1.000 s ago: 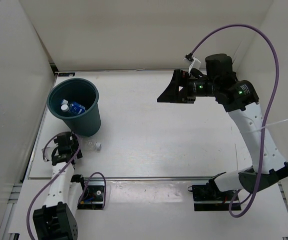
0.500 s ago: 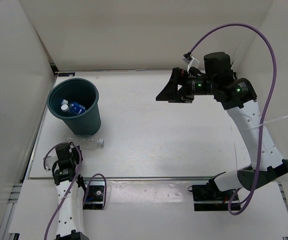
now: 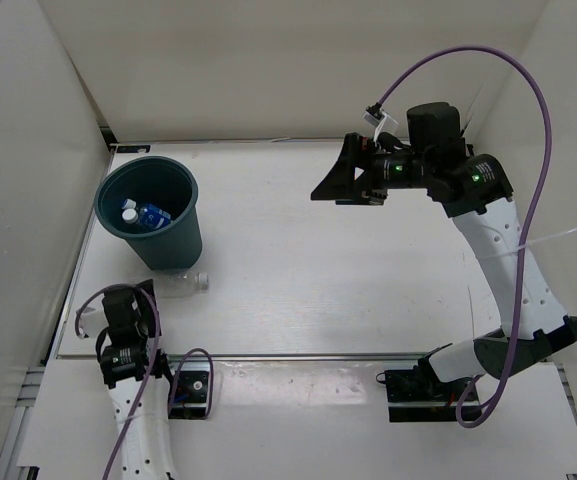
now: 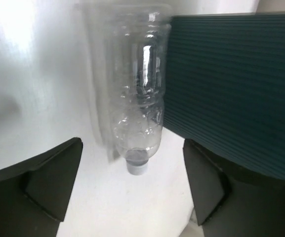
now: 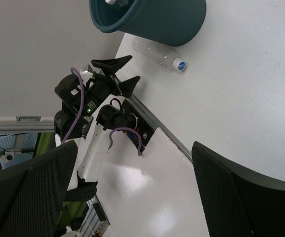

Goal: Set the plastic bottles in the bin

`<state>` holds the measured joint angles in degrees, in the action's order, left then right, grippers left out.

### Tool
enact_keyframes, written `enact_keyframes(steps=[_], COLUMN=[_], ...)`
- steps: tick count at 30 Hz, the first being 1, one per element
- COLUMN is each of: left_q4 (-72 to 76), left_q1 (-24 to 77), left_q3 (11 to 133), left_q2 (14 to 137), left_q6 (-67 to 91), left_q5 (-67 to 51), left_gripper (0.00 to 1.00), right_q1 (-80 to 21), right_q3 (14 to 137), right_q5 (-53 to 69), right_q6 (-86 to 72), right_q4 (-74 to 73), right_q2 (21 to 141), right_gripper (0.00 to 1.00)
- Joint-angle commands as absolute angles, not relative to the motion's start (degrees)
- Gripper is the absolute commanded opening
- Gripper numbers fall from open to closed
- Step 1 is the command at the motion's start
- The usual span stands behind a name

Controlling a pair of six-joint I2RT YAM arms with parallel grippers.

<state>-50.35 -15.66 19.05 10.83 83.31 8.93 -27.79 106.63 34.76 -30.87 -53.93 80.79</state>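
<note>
From above, the bin [image 3: 149,213] stands upright on the table [image 3: 318,280], dark teal and round, and inside it lie labelled bottles [image 3: 146,214] showing blue labels and white caps. A clear bottle [image 3: 180,285] lies on its side right at the foot of the bin on the near side, its cap pointing away from the bin's base to the right. The left gripper [image 3: 128,300] sits just near of the bin, close to the clear bottle; the right gripper [image 3: 336,178] hangs well to the right of the bin, jaws spread and empty. The left wrist view has the clear bottle [image 4: 142,98] plain and unlabelled, ribbed and see-through, cap end toward the camera, lying alongside the bin's ribbed wall [image 4: 231,89]; both fingers [image 4: 48,182] stand wide apart with nothing held between them. The right wrist view looks across the table at the bin [image 5: 157,17] with the clear bottle [image 5: 154,50] against its base, the fingers [image 5: 28,192] far apart and holding nothing.
</note>
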Motion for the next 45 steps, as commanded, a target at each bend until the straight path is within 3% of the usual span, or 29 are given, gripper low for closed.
enact_keyframes(steps=[1,12,27,40,45], left_q4=[-41.9,-26.7,-18.3,-11.0,-8.6], left_q1=[-16.1,-16.1,-16.6,-16.6,-17.1], left_q3=[18.6,10.4,0.0,-5.1,-6.9], left_q2=[14.1,24.1,13.8,21.4,22.7], left_q6=[72.4,70.0,78.4,86.7,86.7], left_q5=[7.0,1.9,6.4,7.6,3.6], left_gripper=[0.97,1.00,1.00,1.00,0.83], right_q1=[-28.1,-29.2,-29.2,-29.2,-28.1], right_q3=[107.7,108.2,107.7,110.2,111.6], right_q5=[36.3,36.3,34.7,35.9,35.9], right_q6=[-30.7,-30.1,-28.6,-27.5,-27.5], right_q4=[-53.3,-54.4,-56.3,-58.1,-59.4], right_q2=[80.5,80.4,78.8,81.7,82.2], right_gripper=[1.00,1.00,1.00,1.00,1.00])
